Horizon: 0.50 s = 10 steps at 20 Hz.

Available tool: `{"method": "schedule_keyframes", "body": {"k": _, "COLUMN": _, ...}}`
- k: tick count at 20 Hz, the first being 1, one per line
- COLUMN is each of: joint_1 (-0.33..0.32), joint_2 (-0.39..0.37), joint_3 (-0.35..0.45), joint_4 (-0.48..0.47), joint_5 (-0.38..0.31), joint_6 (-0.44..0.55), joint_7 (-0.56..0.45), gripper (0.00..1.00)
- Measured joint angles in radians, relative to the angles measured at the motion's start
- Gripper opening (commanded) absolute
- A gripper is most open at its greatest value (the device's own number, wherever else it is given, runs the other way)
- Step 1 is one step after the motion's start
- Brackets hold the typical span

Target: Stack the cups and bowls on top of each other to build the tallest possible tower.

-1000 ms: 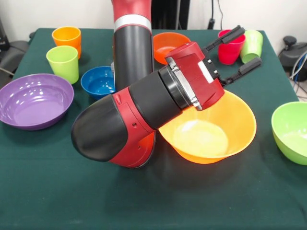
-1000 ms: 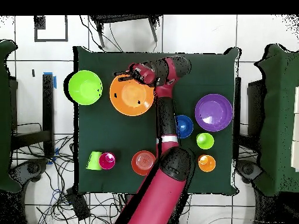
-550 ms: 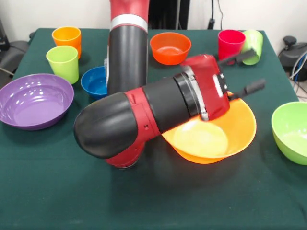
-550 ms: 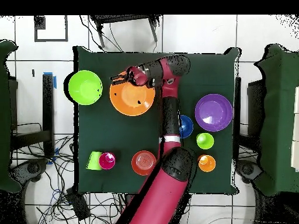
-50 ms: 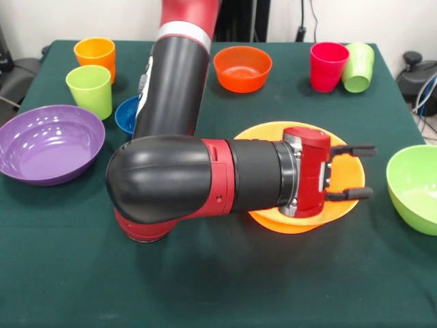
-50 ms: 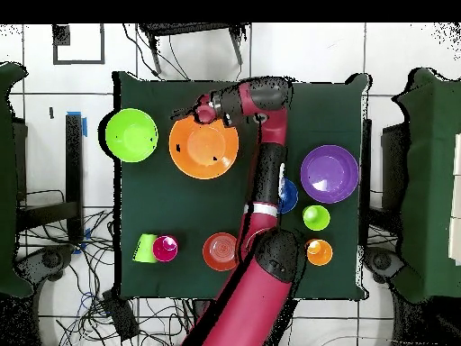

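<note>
The gripper (image 5: 360, 172) has swung down and levelled out since a second ago, when it pointed up toward the red cup (image 5: 327, 65); it now lies horizontal above the near rim of the large orange bowl (image 5: 273, 133), its two black fingers spread apart, one above the other, clasping nothing. The bowl, as a moment back, sits flat on the green table (image 5: 218, 287).

No tower has begun. Taking the orange bowl as the landmark: the large green bowl (image 5: 414, 188) sits apart from it at the table's edge on the gripper's side; the red-orange bowl (image 5: 242, 67) stands behind it; the red cup and a pale green cup (image 5: 358, 66) leaning against it stand behind and toward the green bowl's side. On the arm's far side from the orange bowl lie the purple bowl (image 5: 48, 142), the small blue bowl (image 5: 126, 114), half hidden by the arm, the lime cup (image 5: 90, 90) and the orange cup (image 5: 95, 55).

From where the fingers sit, pointing toward the large green bowl, the arm looks to be passing above the orange bowl. As the widest piece, it would suit the base.
</note>
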<state>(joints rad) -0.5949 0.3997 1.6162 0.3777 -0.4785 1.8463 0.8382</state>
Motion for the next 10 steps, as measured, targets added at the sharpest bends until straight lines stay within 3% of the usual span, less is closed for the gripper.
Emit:
{"method": "schedule_keyframes", "body": {"k": 4, "joint_1": 0.0, "joint_2": 0.001, "joint_3": 0.094, "joint_4": -0.025, "joint_5": -0.105, "joint_6": 0.0, "joint_7": 0.0, "gripper": 1.0}}
{"method": "schedule_keyframes", "body": {"k": 10, "joint_1": 0.0, "joint_2": 0.0, "joint_3": 0.2, "joint_4": -0.038, "joint_5": -0.203, "joint_6": 0.0, "joint_7": 0.0, "gripper": 1.0}}
